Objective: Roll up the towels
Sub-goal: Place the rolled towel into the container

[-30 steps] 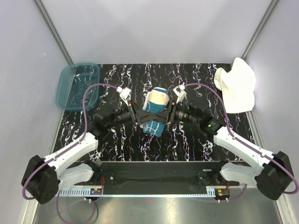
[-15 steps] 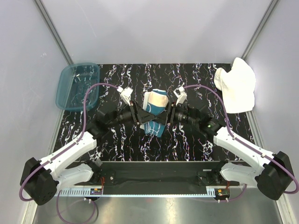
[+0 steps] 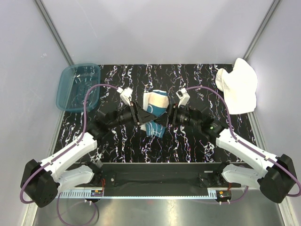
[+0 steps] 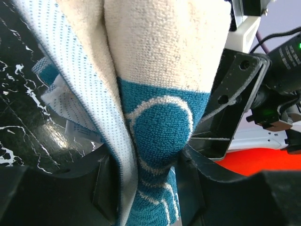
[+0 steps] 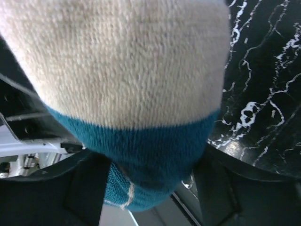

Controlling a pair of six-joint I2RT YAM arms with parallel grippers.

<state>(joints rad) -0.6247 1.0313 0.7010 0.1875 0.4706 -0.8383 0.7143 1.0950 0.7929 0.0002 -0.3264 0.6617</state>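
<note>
Your left tool point(image 4: 146, 188) is clenched on the small cream-tan towel with teal-blue pattern point(image 3: 155, 106), which is held up in the air above the middle of the black marbled counter point(image 3: 188, 141). Your right tool point(image 5: 153, 188) straddles the same towel from the right; whether it grips cannot be told. The large white terry towel point(image 3: 237, 89) lies crumpled far right, and the translucent teal plastic tub point(image 3: 77, 87) sits far left.
</note>
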